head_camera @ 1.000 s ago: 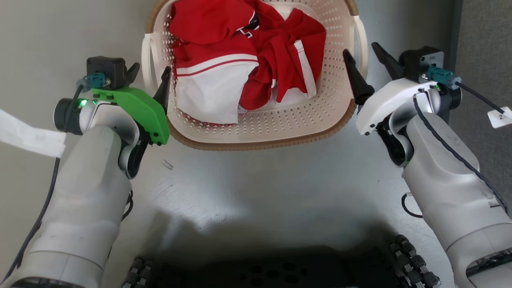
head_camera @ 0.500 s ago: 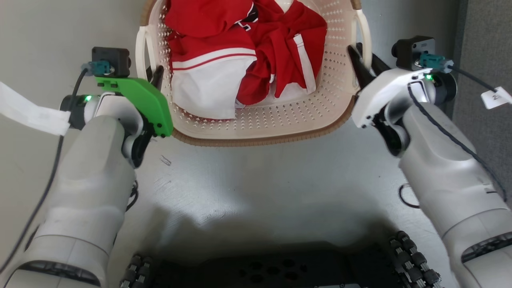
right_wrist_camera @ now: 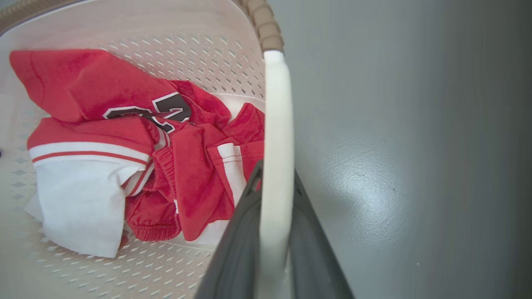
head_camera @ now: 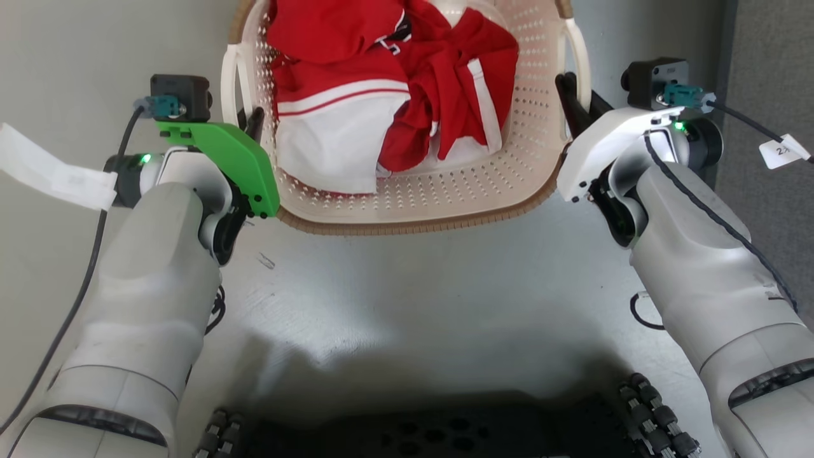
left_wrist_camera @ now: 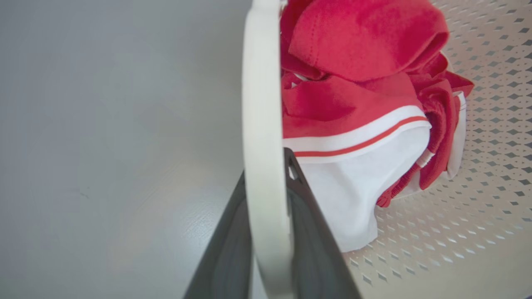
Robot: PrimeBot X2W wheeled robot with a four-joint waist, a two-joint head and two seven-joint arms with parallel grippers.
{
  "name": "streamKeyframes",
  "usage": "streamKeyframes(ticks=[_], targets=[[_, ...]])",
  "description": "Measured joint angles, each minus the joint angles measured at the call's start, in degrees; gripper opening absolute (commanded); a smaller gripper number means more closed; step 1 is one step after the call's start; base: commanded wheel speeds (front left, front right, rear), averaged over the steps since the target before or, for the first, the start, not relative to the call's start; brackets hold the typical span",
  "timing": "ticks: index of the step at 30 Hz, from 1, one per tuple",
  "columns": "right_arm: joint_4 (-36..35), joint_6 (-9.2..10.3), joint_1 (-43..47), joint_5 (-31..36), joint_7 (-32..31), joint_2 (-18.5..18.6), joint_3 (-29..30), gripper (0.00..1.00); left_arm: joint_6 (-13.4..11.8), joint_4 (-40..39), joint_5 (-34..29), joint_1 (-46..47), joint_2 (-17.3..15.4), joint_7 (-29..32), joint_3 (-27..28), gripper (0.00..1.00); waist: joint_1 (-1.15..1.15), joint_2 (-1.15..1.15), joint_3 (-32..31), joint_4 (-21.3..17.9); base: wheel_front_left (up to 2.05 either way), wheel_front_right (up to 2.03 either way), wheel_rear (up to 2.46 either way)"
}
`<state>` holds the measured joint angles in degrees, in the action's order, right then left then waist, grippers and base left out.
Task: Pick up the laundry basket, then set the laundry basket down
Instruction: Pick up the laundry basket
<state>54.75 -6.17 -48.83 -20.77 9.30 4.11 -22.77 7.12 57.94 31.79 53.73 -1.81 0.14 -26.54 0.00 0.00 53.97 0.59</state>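
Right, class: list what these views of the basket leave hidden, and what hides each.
- Far end of basket: cut by head view's top edge.
- Its underside: hidden by its own walls, all views; lifted or not, unclear.
- Jaw gaps: covered by white handles, both wrist views.
- Cable tag number: too small, head view.

**Both grippers close onto the basket handles**

A second ago the left gripper (head_camera: 249,119) and the right gripper (head_camera: 575,89) stood spread wide beside the laundry basket (head_camera: 445,191), with their fingers on either side of its handles. Half a second ago both had slid forward, each with one finger on either side of a handle. Now the fingers have drawn together. The left pair pinches the left handle (head_camera: 232,83) and the right pair pinches the right handle (head_camera: 580,57). Both arms have swung slightly inward toward the basket wall. The basket's near rim sits a shade higher in the head view than a second ago.
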Motion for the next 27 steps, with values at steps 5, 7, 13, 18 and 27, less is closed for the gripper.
streamKeyframes(ticks=[5,7,13,18,27], targets=[[1.90,-0.36,0.00,-0.53,0.22,-0.35,-0.22,0.00,0.00,1.90,1.71,0.00,0.51,-0.27,-0.09,0.00,0.00,0.00,-1.66,-0.04,0.00,0.00,0.00],[2.82,-0.38,0.00,-0.85,0.22,-0.44,-0.32,0.00,0.00,2.80,2.47,-0.02,0.82,-0.26,-0.09,0.00,0.00,0.00,-2.45,-0.05,0.00,0.00,0.00],[5.68,-0.89,0.06,-1.72,-0.25,-0.80,-0.88,0.00,0.44,4.78,3.93,-0.42,1.27,-0.12,-0.24,0.00,0.00,0.00,-5.20,-0.13,0.00,0.00,0.00],[8.11,-0.90,0.73,-3.09,-1.90,-1.22,-1.57,0.00,0.44,6.39,5.83,-2.19,1.75,1.11,-0.63,0.00,0.00,0.00,-7.99,-0.29,0.00,0.00,0.00],[10.44,-0.97,3.26,-5.30,-4.69,-1.88,-3.04,0.00,0.44,8.48,7.60,-5.28,2.19,4.09,-1.74,0.00,0.00,0.00,-13.66,-0.59,0.00,0.00,0.00]])
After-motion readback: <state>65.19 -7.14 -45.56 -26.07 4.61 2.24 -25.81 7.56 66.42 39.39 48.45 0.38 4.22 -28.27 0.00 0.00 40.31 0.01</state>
